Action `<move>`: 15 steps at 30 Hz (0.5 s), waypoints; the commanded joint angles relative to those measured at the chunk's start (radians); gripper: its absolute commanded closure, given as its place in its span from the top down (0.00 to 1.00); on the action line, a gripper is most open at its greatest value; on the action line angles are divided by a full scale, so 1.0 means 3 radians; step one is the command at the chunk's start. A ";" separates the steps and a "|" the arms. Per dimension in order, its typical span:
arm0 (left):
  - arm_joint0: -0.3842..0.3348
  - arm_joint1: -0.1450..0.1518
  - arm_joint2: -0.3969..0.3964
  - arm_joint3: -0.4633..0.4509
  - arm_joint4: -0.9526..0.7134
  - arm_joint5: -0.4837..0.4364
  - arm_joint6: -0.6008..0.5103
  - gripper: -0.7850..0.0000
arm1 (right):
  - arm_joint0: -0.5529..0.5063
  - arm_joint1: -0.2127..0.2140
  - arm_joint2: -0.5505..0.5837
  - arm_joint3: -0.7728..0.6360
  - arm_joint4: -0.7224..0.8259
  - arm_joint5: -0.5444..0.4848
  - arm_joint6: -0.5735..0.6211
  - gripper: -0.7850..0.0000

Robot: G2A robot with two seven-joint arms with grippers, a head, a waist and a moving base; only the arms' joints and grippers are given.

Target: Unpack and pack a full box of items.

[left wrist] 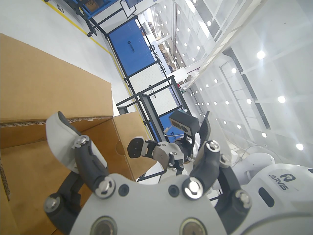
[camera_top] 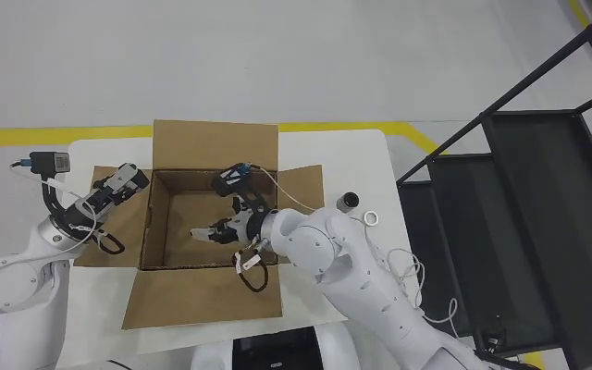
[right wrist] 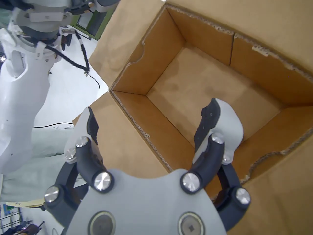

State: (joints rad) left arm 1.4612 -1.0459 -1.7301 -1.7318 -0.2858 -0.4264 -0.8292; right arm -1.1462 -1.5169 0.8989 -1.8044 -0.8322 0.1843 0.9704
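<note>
An open cardboard box (camera_top: pixel 215 143) stands mid-table with all its flaps spread; its floor (right wrist: pixel 195 79) is bare. My right gripper (camera_top: pixel 205 232) hangs open over the box's near side, holding nothing. In the right wrist view the right gripper (right wrist: pixel 151 121) has one finger above the box's inside and the other above the near flap. Beside the box's left flap, my left gripper (camera_top: pixel 129 180) is tilted upward, open and holding nothing. From the left wrist, the left gripper (left wrist: pixel 132 128) looks past a box wall (left wrist: pixel 36 74) toward the right gripper (left wrist: pixel 137 147).
A small dark-capped object (camera_top: pixel 349 199) and a white ring (camera_top: pixel 370 218) lie on the white table right of the box. Black metal steps (camera_top: pixel 518 185) stand beyond the table's right edge. A loose cable (camera_top: pixel 106 242) hangs by the left arm.
</note>
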 commanded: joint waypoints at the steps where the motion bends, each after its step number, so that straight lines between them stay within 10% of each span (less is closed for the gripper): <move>1: 0.0000 0.0000 0.0000 0.0000 0.0000 0.0000 0.0000 1.00 | 0.0111 -0.0045 -0.0139 0.0187 0.0139 0.0283 0.0056 1.00; 15: 0.0000 0.0000 0.0000 0.0000 0.0000 0.0000 0.0000 1.00 | 0.0222 -0.0118 -0.0286 0.0796 0.0006 0.0990 -0.0170 1.00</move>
State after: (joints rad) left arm 1.4612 -1.0459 -1.7301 -1.7318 -0.2858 -0.4264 -0.8292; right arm -1.0778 -1.5545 0.8095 -1.5652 -0.8252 0.4860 0.9132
